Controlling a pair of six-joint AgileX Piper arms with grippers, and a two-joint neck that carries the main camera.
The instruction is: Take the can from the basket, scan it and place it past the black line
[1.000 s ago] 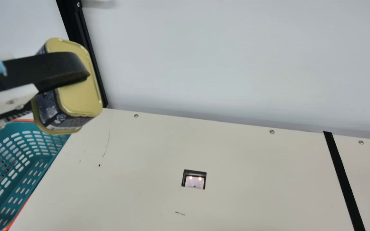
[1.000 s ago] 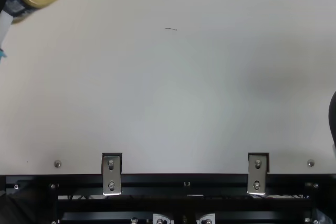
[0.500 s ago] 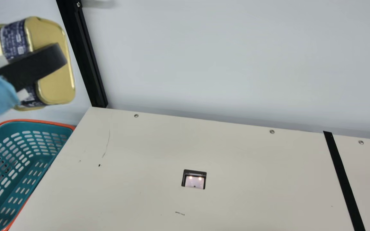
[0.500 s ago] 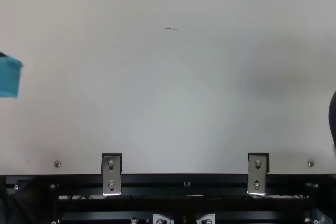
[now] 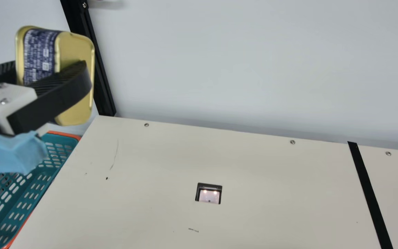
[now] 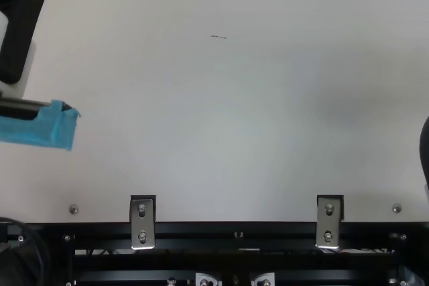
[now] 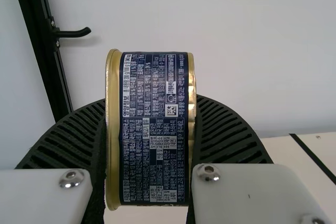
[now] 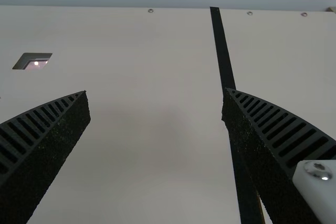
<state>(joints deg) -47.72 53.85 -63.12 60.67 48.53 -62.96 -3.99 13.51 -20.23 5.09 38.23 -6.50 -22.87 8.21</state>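
The left gripper [image 7: 150, 104] is clamping the can [image 5: 40, 55] by its smooth ends; the right gripper [image 8: 156, 92] is gaping. Hasty turning by the basket could be causing slippage.

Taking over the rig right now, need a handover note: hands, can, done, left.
Left hand: shut on the can, held up by the basket, far-left side in the main view.
Right hand: open, nothing between its fingers.
Scanner: set in the table, lights on.
Done: can out of the basket.
Left: scan, as far as I can judge (no proof either way), then place past the black line.
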